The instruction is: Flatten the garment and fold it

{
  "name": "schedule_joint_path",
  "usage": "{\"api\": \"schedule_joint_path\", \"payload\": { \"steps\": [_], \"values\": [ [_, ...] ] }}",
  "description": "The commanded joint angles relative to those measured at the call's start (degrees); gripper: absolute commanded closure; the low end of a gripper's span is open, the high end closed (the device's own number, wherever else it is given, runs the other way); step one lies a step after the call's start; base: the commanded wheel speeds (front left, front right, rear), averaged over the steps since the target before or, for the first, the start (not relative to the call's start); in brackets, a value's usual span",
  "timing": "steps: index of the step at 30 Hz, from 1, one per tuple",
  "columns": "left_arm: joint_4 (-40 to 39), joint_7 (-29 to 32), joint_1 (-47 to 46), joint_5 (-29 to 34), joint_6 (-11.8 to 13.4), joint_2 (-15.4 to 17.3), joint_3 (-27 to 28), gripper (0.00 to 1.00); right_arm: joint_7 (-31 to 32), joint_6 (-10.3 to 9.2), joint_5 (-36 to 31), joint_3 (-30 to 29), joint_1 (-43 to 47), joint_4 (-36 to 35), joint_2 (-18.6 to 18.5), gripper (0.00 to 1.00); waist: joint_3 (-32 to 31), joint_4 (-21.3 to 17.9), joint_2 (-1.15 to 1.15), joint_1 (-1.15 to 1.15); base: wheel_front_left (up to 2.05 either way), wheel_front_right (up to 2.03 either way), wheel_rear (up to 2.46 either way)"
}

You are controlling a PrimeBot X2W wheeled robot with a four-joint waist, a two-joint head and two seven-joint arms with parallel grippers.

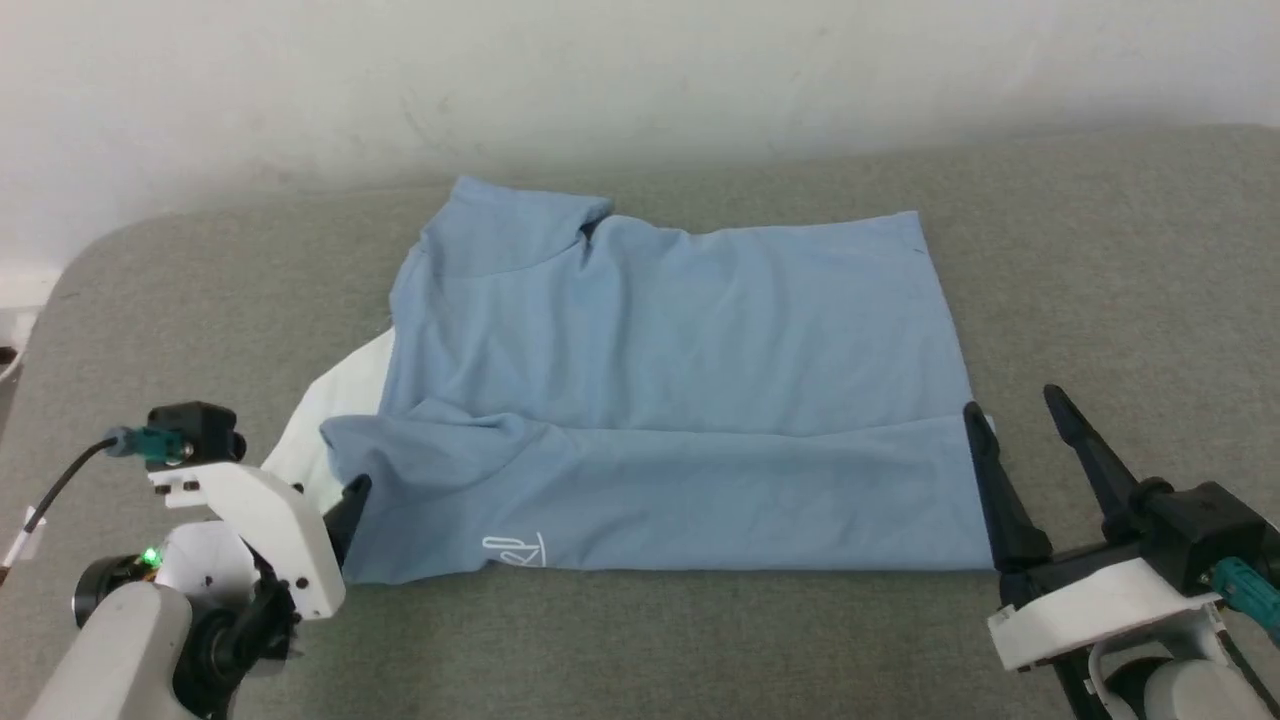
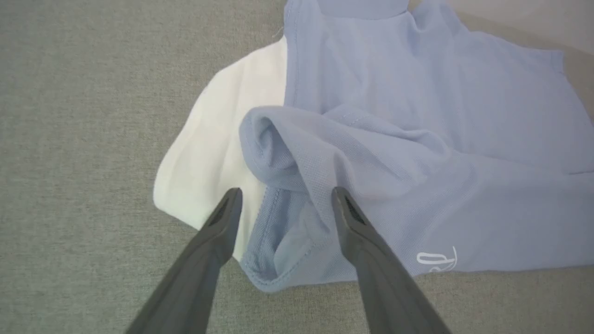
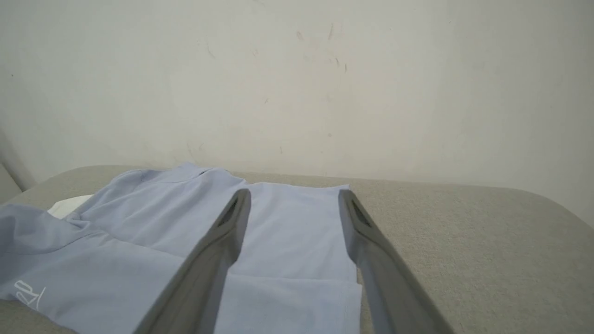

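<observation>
Between the wide-open left tool [image 2: 286, 191] and right tool [image 1: 1010, 400], the garment [image 1: 660, 380] runs lengthwise, its near fold at both tips.

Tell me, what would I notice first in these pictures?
A light blue shirt lies spread on the grey fabric surface, with a white cloth poking out at its left. A small white logo shows on the near fold. The left gripper and the right gripper stand open at its two near corners.
</observation>
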Motion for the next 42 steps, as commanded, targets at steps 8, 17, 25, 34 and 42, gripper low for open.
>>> {"api": "schedule_joint_path", "payload": {
  "steps": [8, 17, 25, 34, 42],
  "values": [
    [6.0, 6.8, -0.7, 0.3, 0.7, 0.8, -3.6, 0.0, 0.7, -0.11, 0.4, 0.5, 0.5, -2.4, 1.5, 0.0, 2.8, -3.4, 0.0, 0.01, 0.0, 0.0, 0.0],
    [15.6, 13.4, -3.1, 0.9, -2.1, -1.9, -9.9, 0.8, 1.7, -0.11, 1.4, 0.2, 0.1, -0.9, 1.3, 0.0, 3.1, -5.0, 0.0, 0.01, 0.0, 0.0, 0.0],
    [17.3, 10.4, -4.3, 0.4, -2.7, -3.7, -9.6, 1.0, 7.3, -0.11, 5.2, 1.1, -1.2, 2.6, -0.5, 0.0, 2.6, -4.2, 0.0, 0.01, 0.0, 0.0, 0.0],
    [10.0, 3.8, -2.6, 0.1, -1.3, -3.5, -6.7, 1.0, 27.4, -0.11, 14.9, 4.4, -7.5, 15.9, -6.7, 0.0, 2.4, -2.1, 0.0, 0.01, 0.0, 0.0, 0.0],
    [4.5, 4.3, -2.3, 0.6, -0.3, -3.0, -7.1, 1.0, 37.1, -0.11, 19.1, 8.9, -15.9, 26.5, -9.4, 0.0, 3.9, 0.2, 0.0, 0.01, 0.0, 0.0, 0.0]
  ]
}}
